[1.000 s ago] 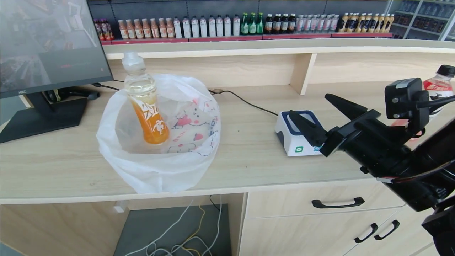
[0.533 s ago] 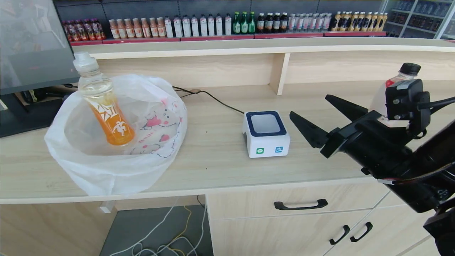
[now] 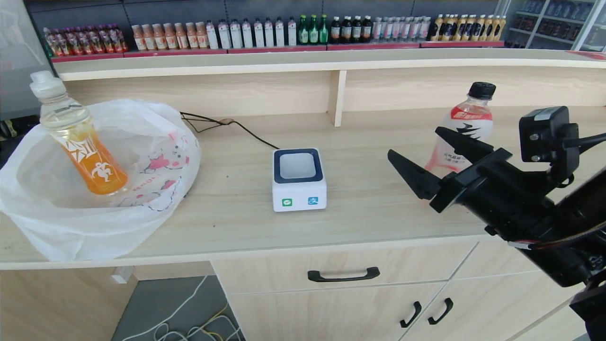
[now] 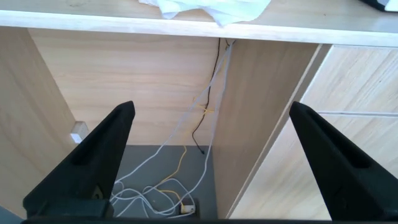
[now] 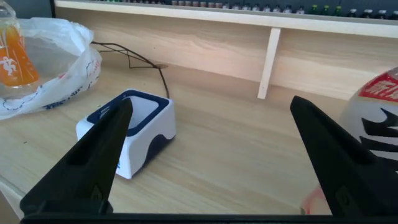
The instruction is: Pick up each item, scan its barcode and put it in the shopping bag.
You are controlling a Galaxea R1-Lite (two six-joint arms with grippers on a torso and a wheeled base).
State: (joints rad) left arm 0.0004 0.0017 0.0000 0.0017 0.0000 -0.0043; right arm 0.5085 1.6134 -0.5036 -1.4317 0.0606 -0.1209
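A clear plastic bottle with a black cap and pale pink drink [image 3: 471, 116] stands upright on the light wooden worktop [image 3: 369, 208], well to the right of the white cube scanner with the dark blue rim [image 3: 299, 179]. It looks like the next item to pick up. Its label is a red band over a white panel with black strokes, and the print is too small to read. The right pincer [image 3: 412, 140] hangs between scanner and bottle with its black fingers spread wide and nothing in them. The bottle sits beside one finger rather than between the two, so the grasp probably still needs lining up. The scanner's window faces upward, apt for passing a barcode over it, and its front carries one green and one blue square icon. Left of the scanner, the white plastic shopping bag with pink cartoon print [image 3: 156, 142] lies open, and an orange drink bottle with a white figure on it [image 3: 78, 142] leans inside. The left pincer [image 4: 211, 107] is released too, held higher than the worktop and out beyond its front edge on the scanner's left, above loose cables [image 4: 186, 162].
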